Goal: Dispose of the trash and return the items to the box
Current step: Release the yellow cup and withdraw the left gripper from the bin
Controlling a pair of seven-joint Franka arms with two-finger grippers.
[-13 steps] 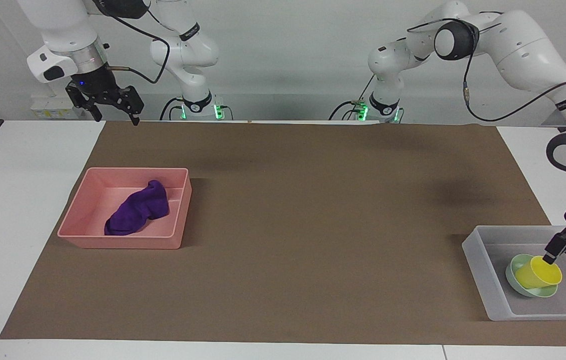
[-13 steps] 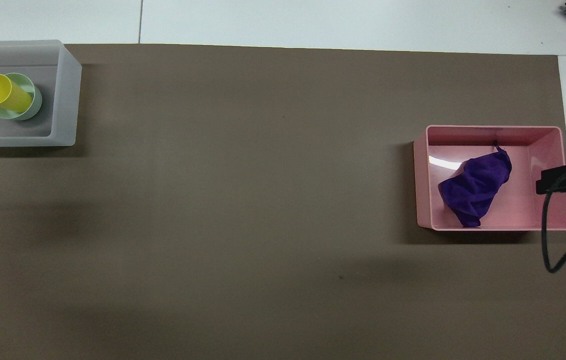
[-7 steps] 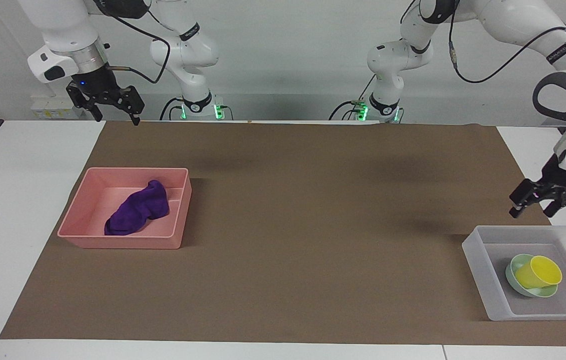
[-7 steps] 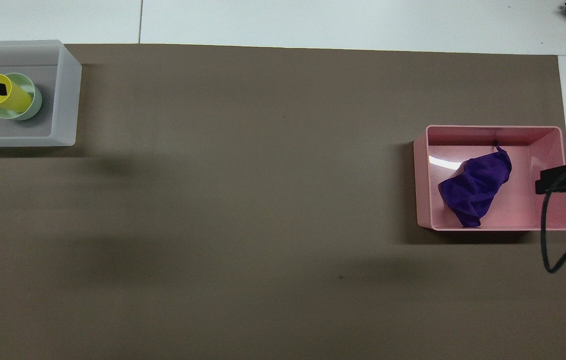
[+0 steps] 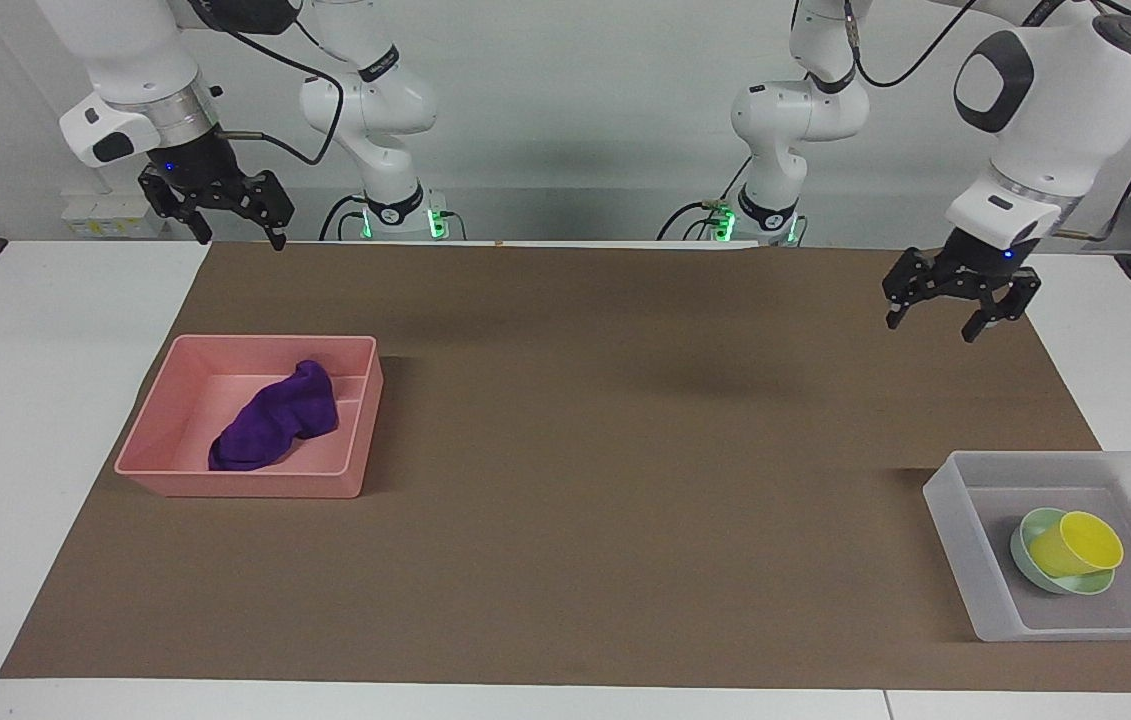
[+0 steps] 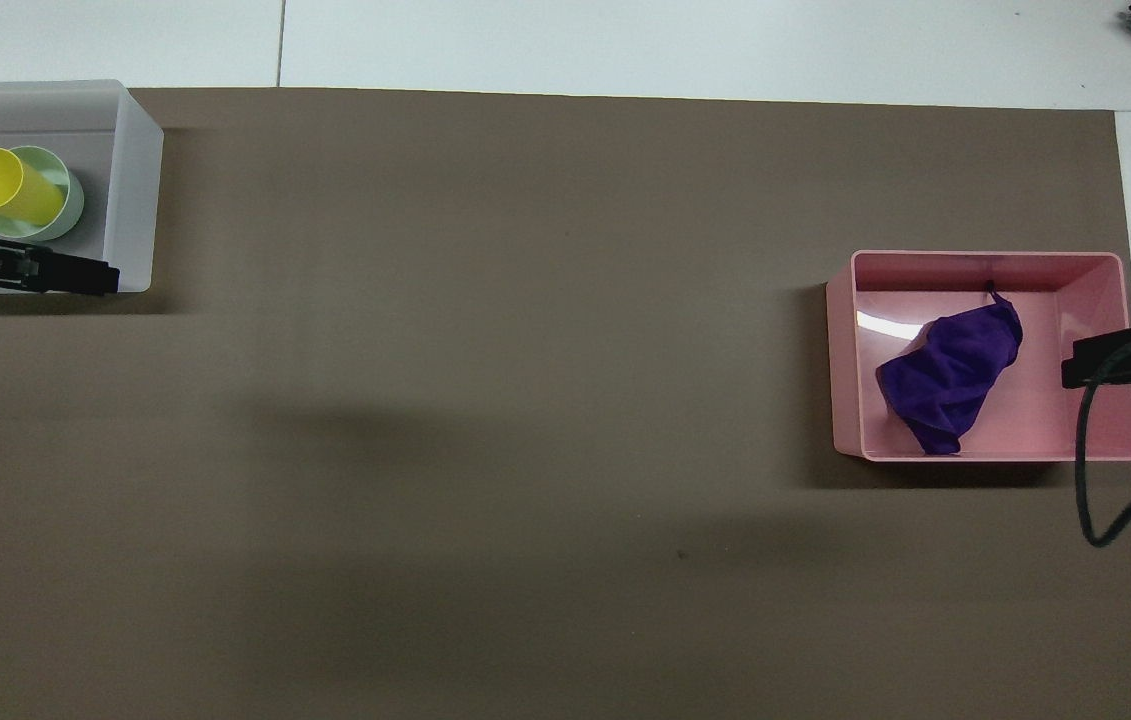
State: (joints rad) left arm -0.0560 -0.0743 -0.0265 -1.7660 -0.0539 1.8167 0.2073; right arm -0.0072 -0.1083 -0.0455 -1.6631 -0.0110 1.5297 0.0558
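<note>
The purple rag [image 5: 275,420] lies crumpled in the pink tray [image 5: 235,487]; both also show in the overhead view, the rag [image 6: 950,375] in the tray [image 6: 1095,290]. The yellow cup [image 5: 1083,545] rests tilted in the mint-green bowl [image 5: 1033,575] inside the frosted-white box [image 5: 955,510]. In the overhead view the cup [image 6: 10,190] and bowl [image 6: 72,200] sit in the box [image 6: 133,180]. My left gripper [image 5: 932,330] is open and empty, raised over the brown mat. My right gripper [image 5: 237,242] is open and empty, held high by the mat's corner at its own end.
A brown mat [image 5: 605,450] covers most of the white table [image 5: 15,400]. The pink tray stands toward the right arm's end, the box toward the left arm's end. A black cable [image 6: 1090,480] hangs from the right arm.
My left gripper has let go of the yellow cup, risen out of the box and pulled back toward the robots. The cup stays in the bowl. The right arm has barely moved.
</note>
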